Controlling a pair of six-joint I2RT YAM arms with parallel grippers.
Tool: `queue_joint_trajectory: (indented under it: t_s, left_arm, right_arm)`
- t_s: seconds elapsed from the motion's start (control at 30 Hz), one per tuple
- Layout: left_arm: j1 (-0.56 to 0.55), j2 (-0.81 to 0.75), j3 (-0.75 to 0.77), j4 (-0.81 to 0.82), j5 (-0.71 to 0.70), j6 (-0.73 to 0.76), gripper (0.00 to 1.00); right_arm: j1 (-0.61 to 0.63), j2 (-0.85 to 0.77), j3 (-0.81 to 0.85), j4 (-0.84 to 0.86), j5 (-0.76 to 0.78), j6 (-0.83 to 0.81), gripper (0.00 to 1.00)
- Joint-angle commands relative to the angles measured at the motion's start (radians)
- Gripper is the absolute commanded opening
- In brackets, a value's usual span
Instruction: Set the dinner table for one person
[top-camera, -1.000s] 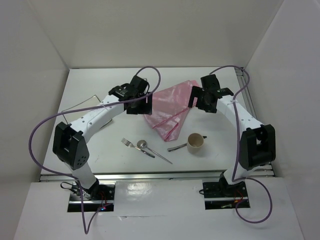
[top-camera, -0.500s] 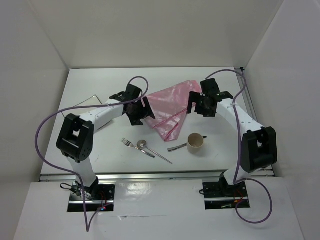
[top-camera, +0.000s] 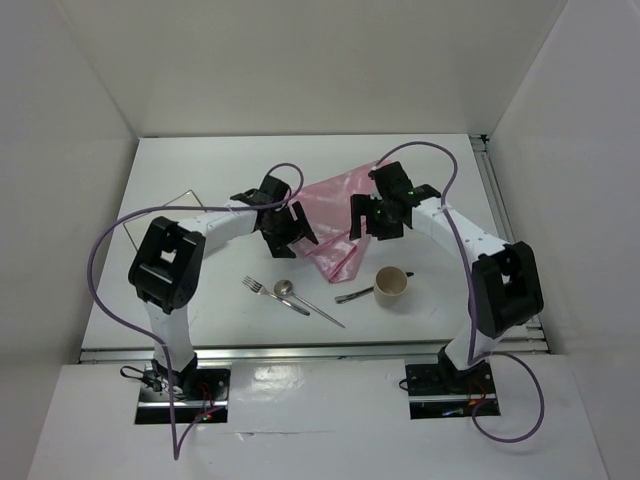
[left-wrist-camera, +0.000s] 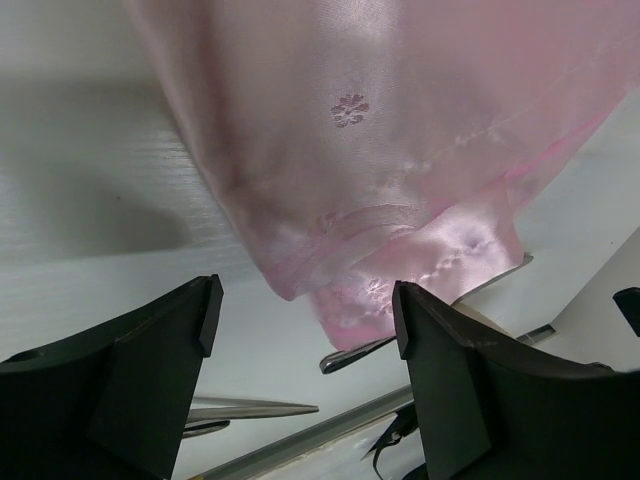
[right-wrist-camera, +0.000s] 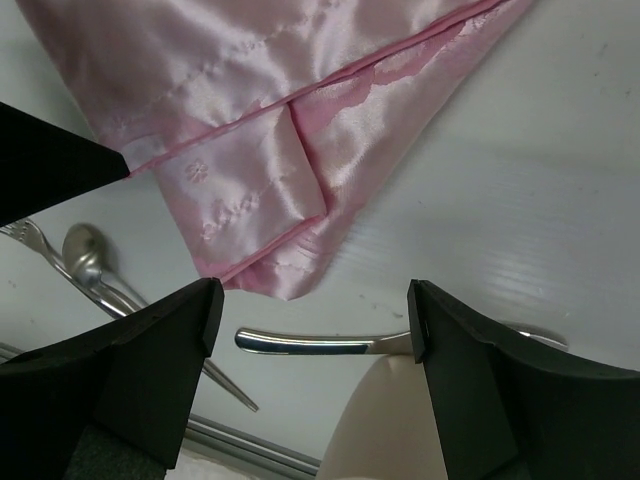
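Our left claw (left-wrist-camera: 305, 305) hangs released, nothing gripped between its fingers — the pink cloth (left-wrist-camera: 350, 150) lies just ahead of it. Our right claw (right-wrist-camera: 315, 300) is spread too, over the cloth's folded corner, with a cup (right-wrist-camera: 375, 425) near its lower finger. The white desk (top-camera: 190, 180) carries everything.

Dinner table (top-camera: 200, 160): flat matte white rectangle, metal-railed edges.

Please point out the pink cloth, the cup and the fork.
pink cloth (top-camera: 335, 215): top external view, middle of the fabric.
cup (top-camera: 391, 286): top external view, its inside.
fork (top-camera: 258, 288): top external view, near its tines.
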Motion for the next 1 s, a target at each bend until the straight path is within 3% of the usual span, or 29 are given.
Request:
queue_joint_trajectory:
  t_s: [0.0,0.17,0.4,0.63,0.7,0.77,0.97]
  left_arm:
    - [-0.004,0.002,-0.013,0.018,0.01,-0.026,0.87]
    - [-0.004,0.004,-0.047,0.08,0.019,-0.044,0.84]
    - [-0.004,0.064,-0.018,0.104,0.028,-0.053,0.78]
    - [-0.004,0.054,0.003,0.095,0.028,-0.053,0.62]
    - [-0.004,0.031,0.003,0.095,0.028,-0.053,0.47]
    - [-0.004,0.022,0.003,0.086,0.028,-0.043,0.4]
    - [-0.004,0.004,0.054,0.04,0.008,-0.021,0.38]
  right_arm:
    - [0.018,0.011,0.047,0.03,-0.026,0.001,0.86]
    - [0.06,0.047,0.057,0.03,-0.039,0.001,0.8]
    - [0.06,0.077,0.066,0.062,-0.078,0.021,0.8]
    - [0.06,0.152,0.084,0.072,-0.088,0.021,0.8]
    - [0.06,0.168,0.106,0.072,-0.088,0.021,0.8]
    - [0.06,0.197,0.115,0.072,-0.088,0.021,0.8]
    - [0.06,0.249,0.138,0.081,-0.097,0.002,0.71]
